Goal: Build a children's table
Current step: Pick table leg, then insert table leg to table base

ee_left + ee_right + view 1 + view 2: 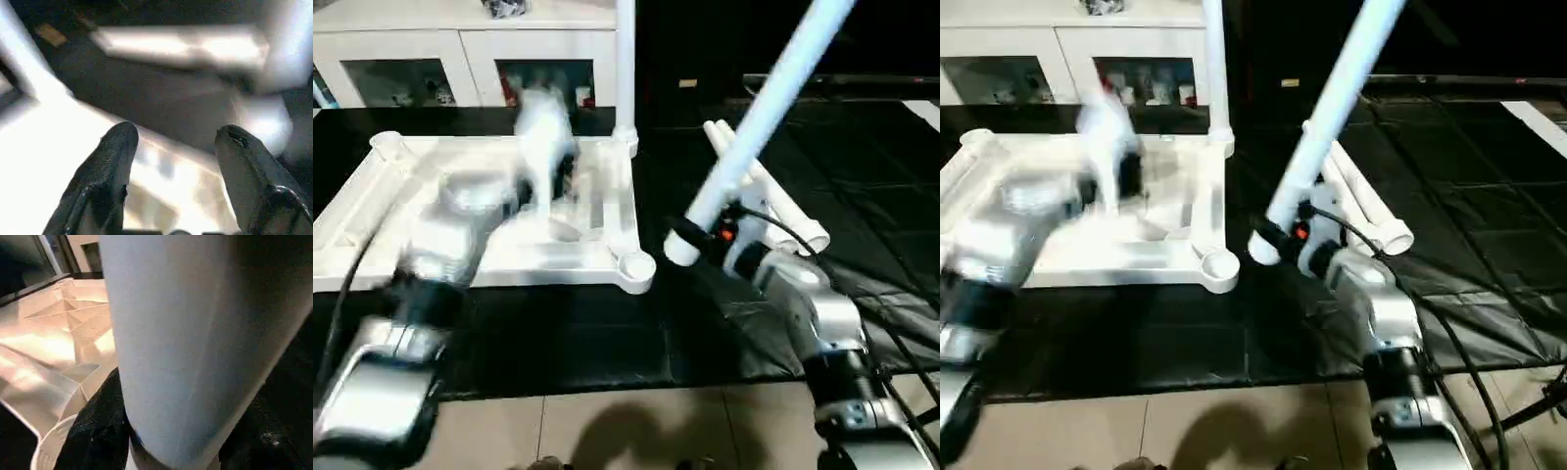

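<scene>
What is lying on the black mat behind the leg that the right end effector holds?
Two more white legs lie side by side on the mat, behind the held leg. The held leg and the right end effector cover their middle parts.

Right arm: silver forearm rising from the lower right of the head view toward the centre, black cable looped along it. Right gripper: sits just right of centre frame, black fingers clamped around the thick lower end of a white table leg, which slants up to the upper right of the frame; in the right wrist view the fingers hug the tube on both sides.

Left arm: silver forearm running from the lower left corner up toward upper centre-left, blurred. Left gripper: two black fingers spread wide apart, nothing between them, in the left wrist view.
</scene>
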Available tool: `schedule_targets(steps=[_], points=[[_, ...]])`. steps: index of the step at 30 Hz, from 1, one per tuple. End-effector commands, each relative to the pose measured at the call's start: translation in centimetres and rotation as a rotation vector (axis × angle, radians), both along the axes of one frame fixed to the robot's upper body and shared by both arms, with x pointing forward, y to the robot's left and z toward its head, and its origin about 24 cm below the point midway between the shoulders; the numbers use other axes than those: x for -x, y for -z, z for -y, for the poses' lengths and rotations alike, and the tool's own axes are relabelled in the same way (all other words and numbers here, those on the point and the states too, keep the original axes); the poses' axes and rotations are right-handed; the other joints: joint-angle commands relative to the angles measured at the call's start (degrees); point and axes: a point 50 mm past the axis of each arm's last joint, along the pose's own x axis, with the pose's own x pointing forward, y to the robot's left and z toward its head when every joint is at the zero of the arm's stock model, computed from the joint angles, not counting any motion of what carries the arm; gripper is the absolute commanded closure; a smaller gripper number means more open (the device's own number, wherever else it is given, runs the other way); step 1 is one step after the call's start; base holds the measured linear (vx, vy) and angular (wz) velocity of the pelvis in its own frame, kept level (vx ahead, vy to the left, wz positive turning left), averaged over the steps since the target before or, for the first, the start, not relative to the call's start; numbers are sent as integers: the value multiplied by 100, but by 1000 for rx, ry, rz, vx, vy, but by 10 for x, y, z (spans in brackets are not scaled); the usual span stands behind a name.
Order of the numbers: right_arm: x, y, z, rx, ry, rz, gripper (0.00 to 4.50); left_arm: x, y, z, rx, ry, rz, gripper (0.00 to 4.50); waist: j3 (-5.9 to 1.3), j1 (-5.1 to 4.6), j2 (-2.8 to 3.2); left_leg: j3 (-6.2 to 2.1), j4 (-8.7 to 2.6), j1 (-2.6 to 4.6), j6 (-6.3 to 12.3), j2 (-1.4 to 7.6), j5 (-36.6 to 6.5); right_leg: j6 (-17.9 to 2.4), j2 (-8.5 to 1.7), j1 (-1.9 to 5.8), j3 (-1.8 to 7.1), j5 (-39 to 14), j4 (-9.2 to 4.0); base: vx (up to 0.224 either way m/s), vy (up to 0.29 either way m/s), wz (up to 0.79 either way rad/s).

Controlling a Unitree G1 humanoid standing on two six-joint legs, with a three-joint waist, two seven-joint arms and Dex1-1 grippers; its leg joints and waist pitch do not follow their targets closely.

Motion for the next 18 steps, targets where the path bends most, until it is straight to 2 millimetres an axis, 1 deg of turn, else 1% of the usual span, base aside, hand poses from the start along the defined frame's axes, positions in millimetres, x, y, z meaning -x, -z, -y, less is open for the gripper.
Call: schedule_targets(steps=[1, 2, 3, 4, 5, 6, 7, 8, 10, 11, 12, 14, 15, 16, 17, 18], points=[[1, -2, 6, -6, 31, 28, 259, 3, 9, -4, -101, 79, -26, 157, -526, -1, 93, 68, -443, 107, -96, -51, -1191, -1293, -98, 379, 96, -937, -317, 0, 0, 0], [2, -1, 7, -5, 34, 29, 259, 4, 18, -9, -158, 106, -58, 184, -525, -2, 131, 62, -449, 109, -117, -47, -1241, -1303, -104, 387, 96, -967, -310, 0, 0, 0], [4, 0, 7, -4, 36, 30, 259, 5, 28, -16, -218, 132, -104, 184, -511, -9, 119, 63, -458, 111, -132, -56, -1352, -1267, -99, 385, 97, -1095, -347, 0, 0, 0], [4, 0, 7, -3, 37, 31, 259, 6, 30, -18, -234, 138, -121, 191, -506, -17, 122, 59, -468, 111, -184, -57, -1471, -1238, -109, 397, 103, -1221, -338, 0, 0, 0], [5, 1, 7, -3, 36, 31, 259, 6, 33, -21, -257, 149, -133, 194, -507, -19, 116, 58, -472, 112, -198, -54, -1502, -1222, -110, 398, 105, -1266, -347, 0, 0, 0], [6, 1, 7, -2, 34, 31, 259, 6, 35, -23, -271, 157, -141, 204, -510, -24, 124, 57, -473, 120, -213, -52, -1535, -1228, -117, 395, 108, -1301, -349, 0, 0, 0], [7, 1, 7, -2, 31, 32, 259, 6, 38, -24, -277, 165, -160, 219, -507, -21, 156, 50, -476, 125, -227, -43, -1586, -1254, -126, 388, 110, -1330, -350, 0, 0, 0], [7, 1, 7, -2, 31, 32, 259, 6, 38, -24, -277, 165, -162, 230, -507, -21, 156, 50, -476, 125, -227, -43, -1586, -1254, -126, 388, 110, -1330, -350, 0, 0, 0], [9, 2, 8, -2, 31, 34, 259, 2, 41, -25, -285, 154, -162, 234, -504, -14, 140, 57, -470, 136, -226, -49, -1686, -1276, -119, 382, 108, -1386, -362, 0, 0, 0], [10, 2, 8, -1, 31, 34, 259, 1, 42, -25, -288, 155, -161, 234, -498, -20, 138, 48, -482, 117, -220, -49, -1693, -1258, -121, 394, 104, -1446, -367, 0, 0, 0], [10, 2, 8, -1, 32, 33, 259, 1, 42, -24, -284, 160, -164, 239, -504, -10, 148, 48, -476, 128, -227, -51, -1706, -1256, -127, 389, 103, -1477, -369, 0, 0, 0], [10, 3, 8, 2, 33, 33, 259, -2, 44, -23, -287, 154, -157, 268, -500, -17, 157, 45, -478, 123, -222, -44, -1724, -1276, -130, 385, 104, -1495, -375, 0, 0, 0], [10, 3, 8, 2, 33, 33, 259, -2, 44, -23, -288, 155, -157, 268, -493, -24, 141, 52, -475, 116, -202, -57, -1731, -1262, -119, 383, 101, -1530, -393, 0, 0, 0], [10, 3, 8, 2, 34, 33, 259, -3, 45, -24, -291, 158, -156, 276, -503, -16, 139, 49, -472, 117, -192, -59, -1709, -1244, -126, 393, 102, -1573, -394, 0, 0, 0], [10, 3, 8, 3, 34, 33, 259, -3, 45, -24, -294, 159, -157, 276, -506, -14, 158, 42, -475, 109, -194, -50, -1682, -1249, -138, 401, 104, -1571, -387, 0, 0, 0], [10, 3, 8, 4, 35, 33, 259, -4, 46, -24, -295, 160, -157, 295, -504, -15, 150, 48, -473, 109, -184, -52, -1680, -1247, -133, 393, 104, -1568, -397, 0, 0, 0]])
